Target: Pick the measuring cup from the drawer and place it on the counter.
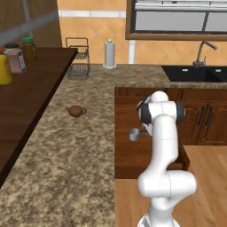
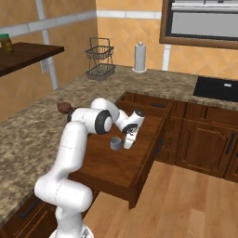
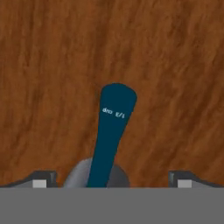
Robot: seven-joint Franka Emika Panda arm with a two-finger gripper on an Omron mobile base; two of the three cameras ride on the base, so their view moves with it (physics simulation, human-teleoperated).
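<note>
Hovering over the measuring cup in the drawer, the jaws stand released, straddling its teal handle.

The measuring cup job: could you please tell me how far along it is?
Done: the drawer stands open. In hand: the claw hangs open over the measuring cup, fingertips either side of its handle, not yet gripping. Left: grasp, lift, and set it on the counter.
</note>
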